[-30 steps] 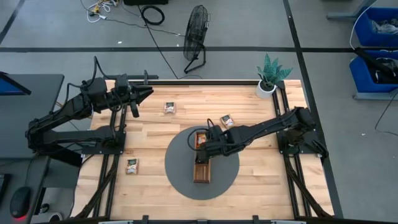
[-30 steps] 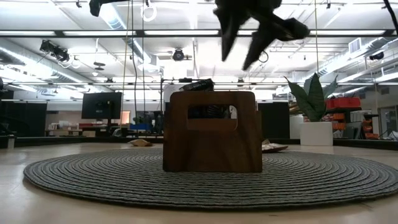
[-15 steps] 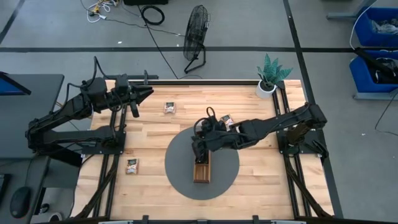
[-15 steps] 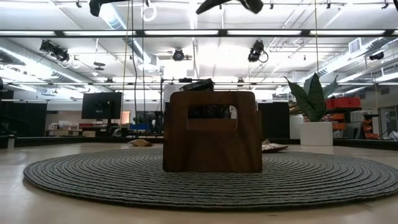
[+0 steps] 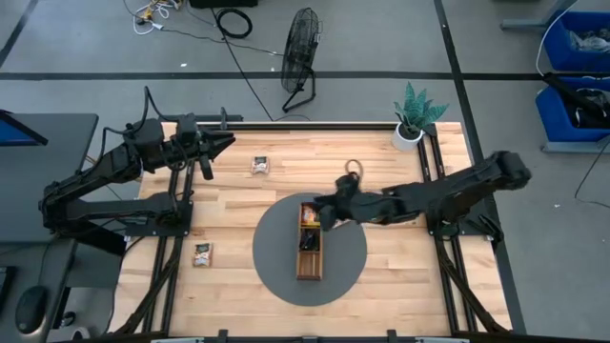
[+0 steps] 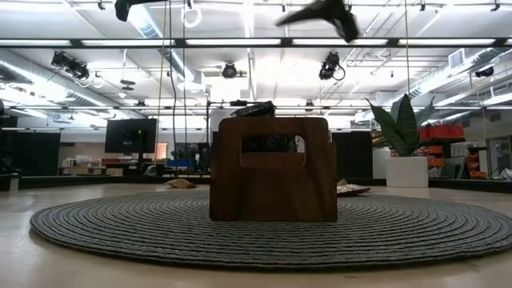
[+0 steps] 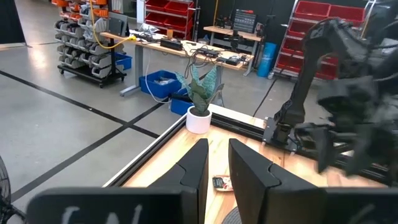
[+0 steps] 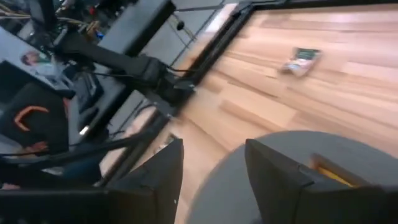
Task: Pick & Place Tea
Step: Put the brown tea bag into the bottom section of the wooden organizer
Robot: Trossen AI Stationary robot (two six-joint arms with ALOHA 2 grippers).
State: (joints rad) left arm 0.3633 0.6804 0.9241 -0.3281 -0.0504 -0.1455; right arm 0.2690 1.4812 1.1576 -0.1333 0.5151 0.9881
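The right gripper hangs over the round grey mat, just beside the far end of the wooden tray, and its jaws are spread with nothing between them; the right wrist view shows only bare mat and wood in the gap. It touches nothing. In the low view it sits high above the tray, clear of the rim.

The left gripper waits over the far left corner of the worktop, jaws nearly pressed together, a thin slit between the fingers, holding nothing.

Now the tea. There's a sachet in the far compartment of the tray, orange showing, and something dark in the next compartment along, too small to name. One sachet lies loose on the wood near the far edge, well apart from both arms. Another sachet lies near the left rail, off the mat.

A potted plant stands at the far right corner. The near half of the worktop is open wood on both sides of the mat.
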